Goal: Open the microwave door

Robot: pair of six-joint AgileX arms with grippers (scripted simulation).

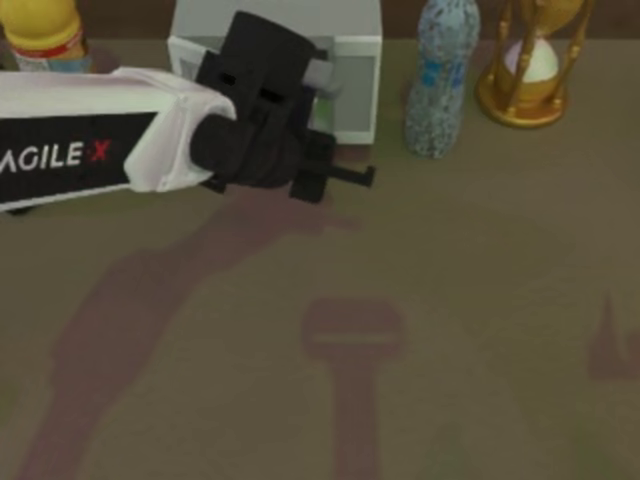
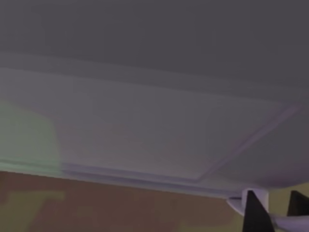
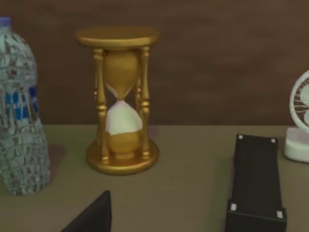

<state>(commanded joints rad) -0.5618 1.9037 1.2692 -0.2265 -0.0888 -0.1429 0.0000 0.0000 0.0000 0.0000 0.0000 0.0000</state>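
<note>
The silver-grey microwave [image 1: 352, 70] stands at the table's far edge, left of centre. My left arm reaches across from the left, and its gripper [image 1: 316, 92] is at the microwave's front. In the left wrist view the microwave door [image 2: 145, 130] fills the picture. My left gripper [image 2: 275, 209] has its dark fingertips [image 2: 255, 215] on either side of the white handle [image 2: 263, 195], shut on it. How far the door stands from the body is hidden. Only a dark tip of my right gripper [image 3: 96, 215] shows, low over the table; that arm is out of the top view.
A speckled bottle [image 1: 440, 75] and a gold hourglass [image 1: 535, 60] stand right of the microwave. A yellow bottle [image 1: 45, 30] is at the far left. The right wrist view shows a black box [image 3: 256, 183] and a white fan [image 3: 301, 121].
</note>
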